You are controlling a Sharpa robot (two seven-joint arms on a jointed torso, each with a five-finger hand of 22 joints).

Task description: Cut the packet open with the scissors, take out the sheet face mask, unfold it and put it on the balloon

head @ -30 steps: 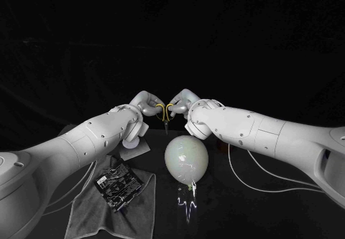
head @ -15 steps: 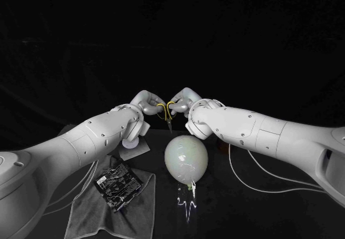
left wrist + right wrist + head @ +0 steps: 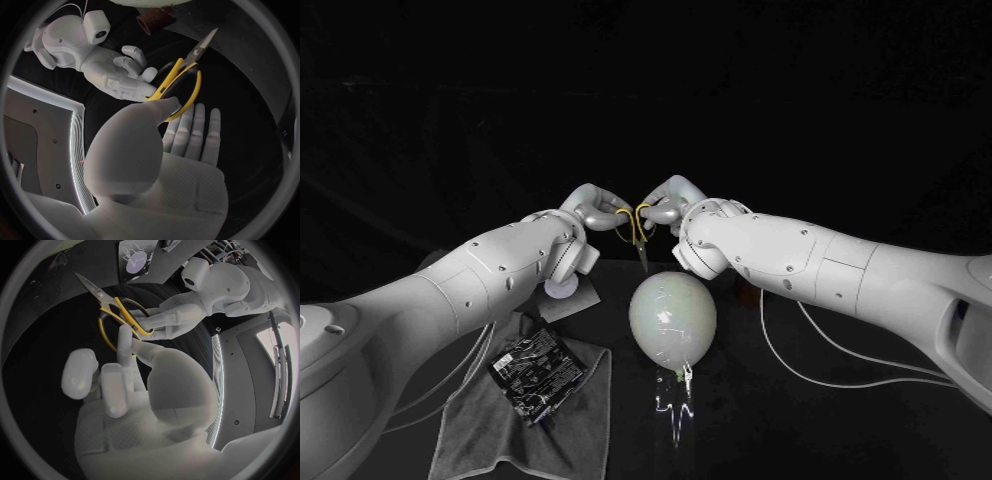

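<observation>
Yellow-handled scissors hang between my two hands above the table's far middle, blades pointing down at the balloon. My left hand and right hand both hold the handles. In the left wrist view my left hand has its thumb at a handle loop of the scissors, and the right hand grips them from the other side. In the right wrist view my right hand reaches a finger into a loop of the scissors. The pale balloon lies below. The black packet lies on a grey towel.
A white cable curves over the table right of the balloon. The towel covers the near left of the table under my left arm. A pale flat piece lies at the towel's far end.
The scissors' blades have swung slightly to the right, and both hands have shifted a little while staying together on the handles.
</observation>
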